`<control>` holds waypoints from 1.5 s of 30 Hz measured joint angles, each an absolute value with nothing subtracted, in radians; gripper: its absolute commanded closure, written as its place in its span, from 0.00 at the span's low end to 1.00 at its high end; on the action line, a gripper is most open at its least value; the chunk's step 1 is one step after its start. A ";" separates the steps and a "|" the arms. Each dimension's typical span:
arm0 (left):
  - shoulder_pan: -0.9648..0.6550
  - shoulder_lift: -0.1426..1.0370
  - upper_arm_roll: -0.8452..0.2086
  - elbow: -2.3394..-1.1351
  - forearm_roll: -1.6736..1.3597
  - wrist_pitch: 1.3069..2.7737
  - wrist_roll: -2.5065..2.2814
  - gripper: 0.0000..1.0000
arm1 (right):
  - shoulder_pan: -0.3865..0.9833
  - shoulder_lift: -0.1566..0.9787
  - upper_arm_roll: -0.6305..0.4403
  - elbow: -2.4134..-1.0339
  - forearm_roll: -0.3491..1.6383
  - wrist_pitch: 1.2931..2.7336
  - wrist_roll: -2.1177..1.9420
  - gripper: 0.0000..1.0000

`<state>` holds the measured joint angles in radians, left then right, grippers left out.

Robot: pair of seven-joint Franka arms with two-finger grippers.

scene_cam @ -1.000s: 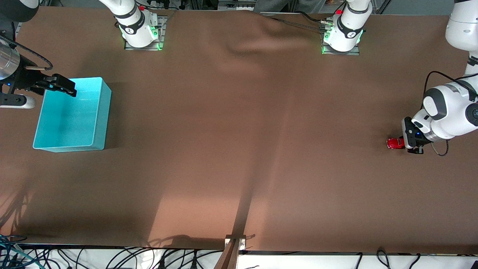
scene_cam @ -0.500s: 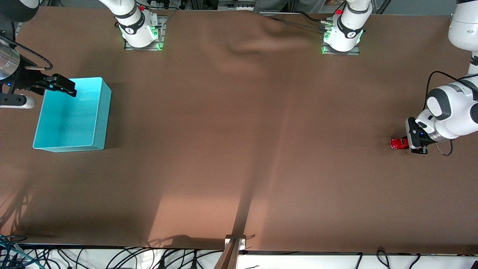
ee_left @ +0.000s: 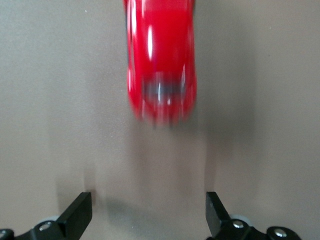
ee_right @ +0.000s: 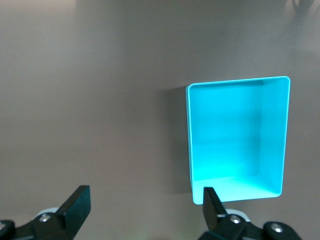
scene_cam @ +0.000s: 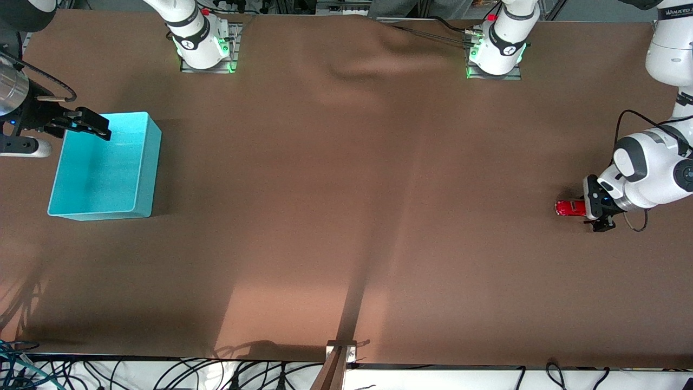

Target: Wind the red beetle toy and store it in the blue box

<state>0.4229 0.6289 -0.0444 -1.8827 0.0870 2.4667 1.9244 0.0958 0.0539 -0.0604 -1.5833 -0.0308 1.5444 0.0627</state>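
Front view is showing a brown tabletop (scene_cam: 346, 216) with the red toy car (scene_cam: 569, 208) sitting at the middle right of the frame, toward the left arm's end of the tabletop, and the blue box (scene_cam: 142, 179) sitting at the middle left of the frame, toward the right arm's end, so the two are lying well apart. The left gripper (scene_cam: 591, 205) is hanging low just beside the car, at the car's end that faces the frame's right edge, and its fingers are standing apart with nothing between them. In the left wrist view the car (ee_left: 161, 60) is appearing smeared at the top centre of the frame, resting on the tabletop clear of the two dark fingertips (ee_left: 80, 212) at the bottom corners, and the left gripper (ee_left: 149, 212) is gripping nothing. The right gripper (scene_cam: 89, 125) is hovering over the upper left corner of the box, and its fingers are standing apart and empty. In the right wrist view the box (ee_right: 272, 135) is showing at the centre right of the frame, open upward with only bare cyan floor inside, above the right gripper (ee_right: 145, 205).
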 measured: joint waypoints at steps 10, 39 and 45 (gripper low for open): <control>0.425 0.629 -0.043 -1.874 0.087 2.462 1.927 0.00 | 0.096 0.054 -0.060 -1.583 -0.031 1.544 0.063 0.00; 0.449 0.629 -0.043 -1.742 0.035 2.360 1.927 0.00 | 0.096 0.054 -0.060 -1.583 -0.031 1.544 0.063 0.00; 0.448 0.629 -0.046 -1.661 0.023 2.297 1.926 0.00 | 0.096 0.054 -0.060 -1.583 -0.031 1.544 0.063 0.00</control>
<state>0.4479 0.6287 -0.0459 -1.6614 0.0231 2.2968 1.9263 0.0958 0.0539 -0.0604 -1.5833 -0.0307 1.5444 0.0626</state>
